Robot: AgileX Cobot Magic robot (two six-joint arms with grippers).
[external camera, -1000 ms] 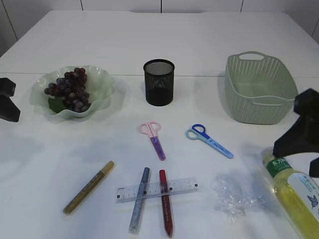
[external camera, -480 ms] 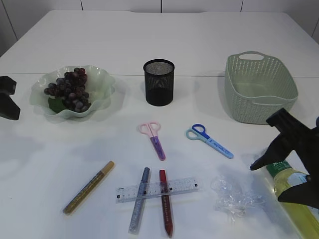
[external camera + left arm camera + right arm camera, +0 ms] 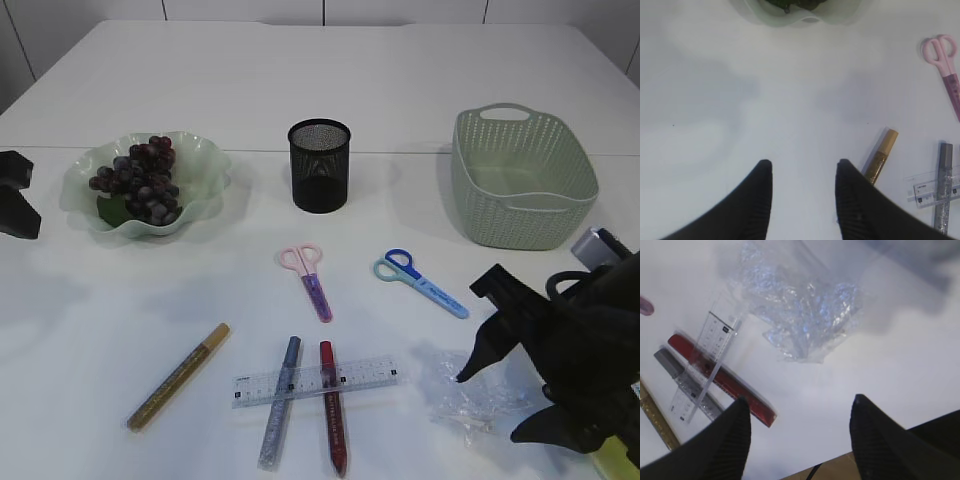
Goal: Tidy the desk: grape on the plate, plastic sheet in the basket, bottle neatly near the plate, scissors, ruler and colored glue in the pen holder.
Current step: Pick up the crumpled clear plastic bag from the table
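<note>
White bench mid-tidy, with the right gripper now over the crumpled plastic sheet.

Nearest, the right arm has swung inward since a moment ago, hiding most of the bottle; its jaws stand released, nothing between them. The clear ruler lies across the silver glue stick and red glue stick, with the gold glue stick to their left. Mid-bench lie pink scissors and blue scissors. Far back stand the plate holding the grapes, the pen holder and the basket. The left gripper waits unmoved at the left edge, jaws apart and empty.
</note>
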